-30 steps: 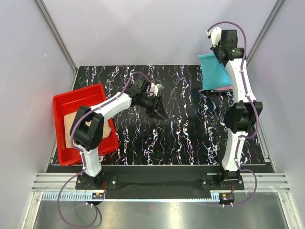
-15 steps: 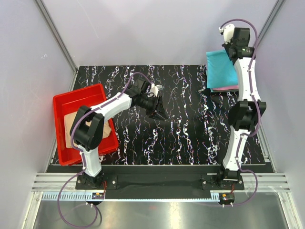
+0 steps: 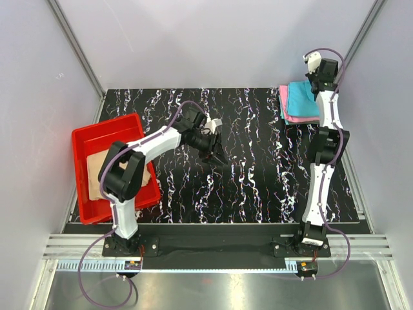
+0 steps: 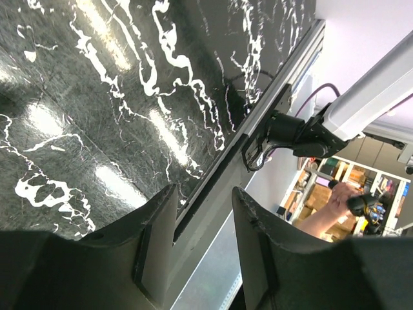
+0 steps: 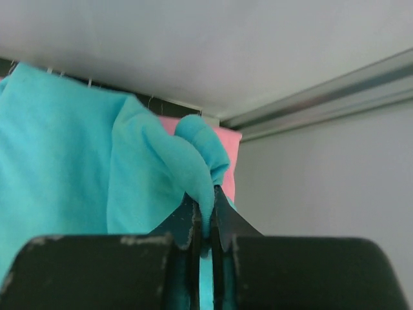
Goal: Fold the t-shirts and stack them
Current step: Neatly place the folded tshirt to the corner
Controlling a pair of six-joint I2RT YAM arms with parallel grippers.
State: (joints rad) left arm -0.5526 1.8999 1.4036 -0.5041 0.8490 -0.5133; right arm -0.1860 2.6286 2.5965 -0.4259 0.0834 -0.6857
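Black marbled table [image 3: 245, 187] sat inside white walls, with the red tray [image 3: 82, 137] at its left edge. Tan t-shirt [image 3: 97, 166] lay in the tray, partly hidden under the left arm. Turquoise t-shirt [image 3: 302, 97] lay on the pink t-shirt [image 3: 295, 119] at the far right corner. Right gripper [image 5: 205, 203] was clamped on a bunched fold of the turquoise cloth. Left gripper [image 4: 203, 194] hung over bare table mid-left, jaws apart, nothing between them.
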